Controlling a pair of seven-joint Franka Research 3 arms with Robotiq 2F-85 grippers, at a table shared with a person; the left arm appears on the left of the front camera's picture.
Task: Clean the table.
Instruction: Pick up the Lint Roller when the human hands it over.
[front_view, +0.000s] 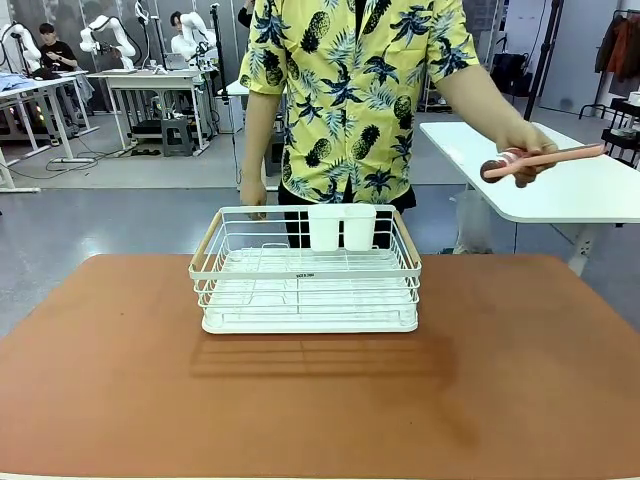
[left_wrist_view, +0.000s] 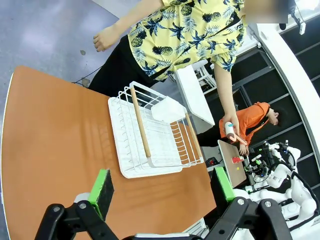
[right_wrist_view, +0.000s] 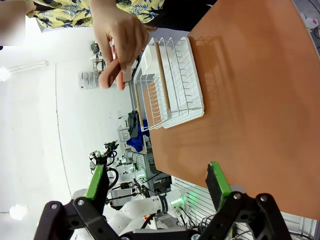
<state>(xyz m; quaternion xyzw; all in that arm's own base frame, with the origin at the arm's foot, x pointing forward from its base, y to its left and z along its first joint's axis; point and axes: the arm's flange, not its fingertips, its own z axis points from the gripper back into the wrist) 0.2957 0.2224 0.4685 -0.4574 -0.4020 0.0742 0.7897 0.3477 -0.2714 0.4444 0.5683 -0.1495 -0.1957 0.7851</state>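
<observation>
Left gripper: jaws spread, empty.
Right gripper: spread wide, empty.
Dish rack: middle of table far edge; front label unreadable.

Table — smooth matte top; rack — white coated wire, wooden handles.

This looks like an open-plan robotics lab or workshop hall. Ahead of the green-padded fingers lies a wide terracotta surface. Farther out from the fingers, past its far edge, a bare polished grey floor runs to white-topped workbenches on metal legs, with cables trailing beneath them. A plain white-topped table stands beyond too, and coats hang on a rack behind it.
</observation>
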